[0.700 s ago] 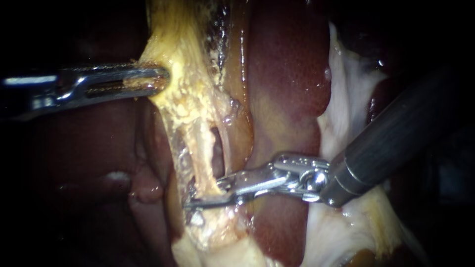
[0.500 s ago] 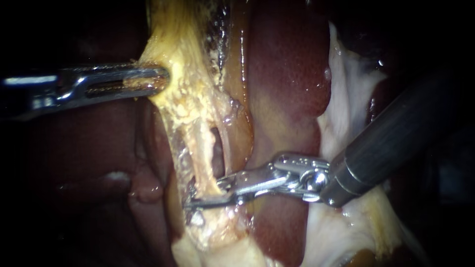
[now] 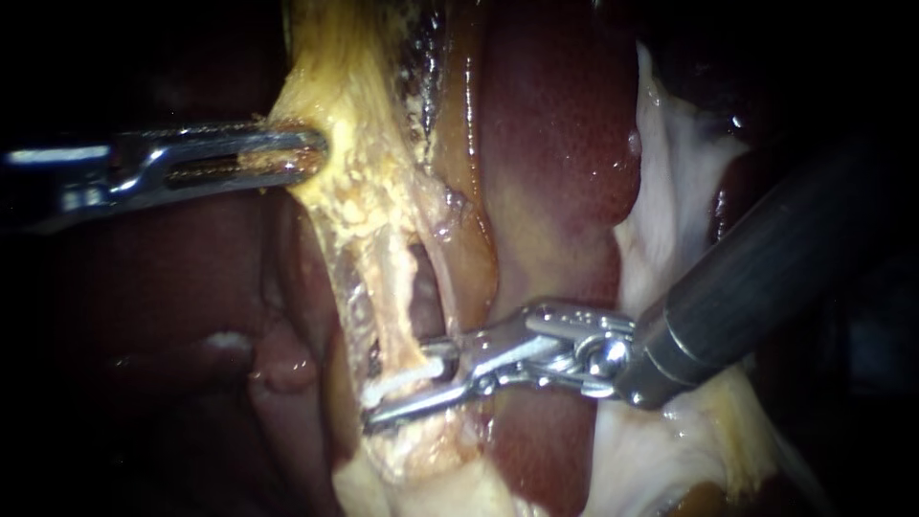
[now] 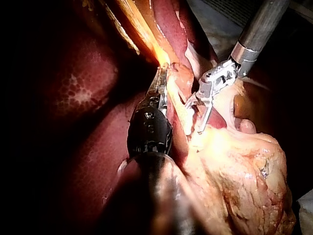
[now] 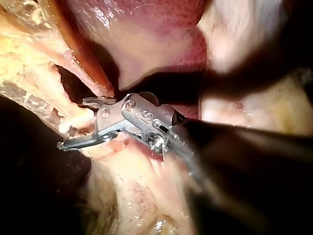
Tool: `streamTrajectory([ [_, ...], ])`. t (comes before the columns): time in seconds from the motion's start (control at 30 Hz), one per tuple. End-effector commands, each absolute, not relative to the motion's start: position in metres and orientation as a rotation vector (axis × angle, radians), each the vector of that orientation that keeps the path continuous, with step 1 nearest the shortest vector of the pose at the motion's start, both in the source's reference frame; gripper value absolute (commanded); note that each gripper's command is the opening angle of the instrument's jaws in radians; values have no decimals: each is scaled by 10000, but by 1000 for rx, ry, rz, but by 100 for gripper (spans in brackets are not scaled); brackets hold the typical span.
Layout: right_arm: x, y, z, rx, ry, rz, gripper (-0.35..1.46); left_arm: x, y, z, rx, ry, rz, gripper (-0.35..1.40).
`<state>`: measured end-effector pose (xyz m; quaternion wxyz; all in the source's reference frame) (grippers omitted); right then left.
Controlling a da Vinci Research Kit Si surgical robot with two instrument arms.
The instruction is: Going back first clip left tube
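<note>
while the slotted steel left instrument (image 3: pixel 304 156) pinches the ragged yellow fatty tissue (image 3: pixel 359 191) between closed jaws, the silver right instrument (image 3: pixel 397 383) stands with its jaws spread, a gap showing, on either side of a whitish clip (image 3: pixel 421 371) crossing the foot of the pale left tube (image 3: pixel 391 297), beside the dark red liver (image 3: pixel 555 144).

Bkgd mostly black: dark all round the lit patch, esp. left side & far right of endoscope view. Light hits centre only, w/ wet glints on liver (image 3: pixel 555 144), dark red-brown, filling the middle. Pale whitish tissue (image 3: pixel 670 201) lies just right of it. In left wrist view a dim grey cloth-like patch (image 4: pixel 215 12) shows beyond the liver; rest in shadow
</note>
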<state>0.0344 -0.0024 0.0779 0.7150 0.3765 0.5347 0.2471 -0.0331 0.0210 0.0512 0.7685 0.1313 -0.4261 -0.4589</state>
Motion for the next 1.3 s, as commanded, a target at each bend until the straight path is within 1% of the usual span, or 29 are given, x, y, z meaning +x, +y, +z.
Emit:
streamTrajectory([
  [0.03,341,-21,776,820,1189,539,60,-330,210,512,285,-925,-995,-35],
  [0.1,334,-17,773,803,1197,519,60,-330,210,512,286,-925,-995,-35],
  [0.27,310,-7,761,714,1227,444,60,-330,210,512,286,-925,-995,-35],
  [0.43,279,7,746,603,1255,344,60,-329,210,513,286,-926,-994,-35],
  [0.53,261,19,736,560,1263,309,60,-328,210,514,286,-926,-994,-35],
  [0.7,234,34,716,518,1274,289,60,-328,211,516,286,-926,-993,-35],
  [0.93,210,45,690,469,1283,273,60,-328,211,529,283,-928,-990,-35],
  [1.13,201,48,679,460,1296,267,60,-329,211,555,276,-928,-985,-35],
  [1.3,202,47,678,452,1298,257,60,-336,207,586,272,-900,-986,-35],
])
